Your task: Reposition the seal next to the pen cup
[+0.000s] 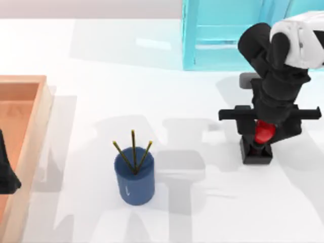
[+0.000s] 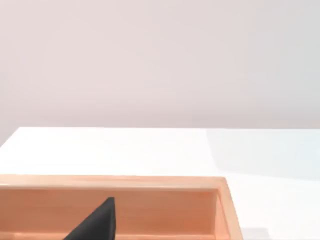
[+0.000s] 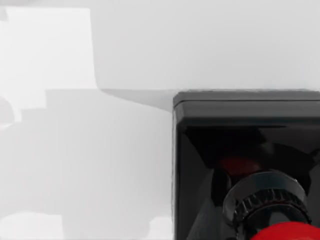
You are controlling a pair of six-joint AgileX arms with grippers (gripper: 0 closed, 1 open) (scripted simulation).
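Top view: right gripper, jaws clamping its red knob, holds the upright seal right of the pen cup.

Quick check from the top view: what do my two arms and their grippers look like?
The right arm is bulky glossy black segments with a white rounded shell at its upper end. The right gripper is black, with a flat crossbar. The left arm, parked at the table's left edge, is a black, pointed shape. No cables or markings are visible.
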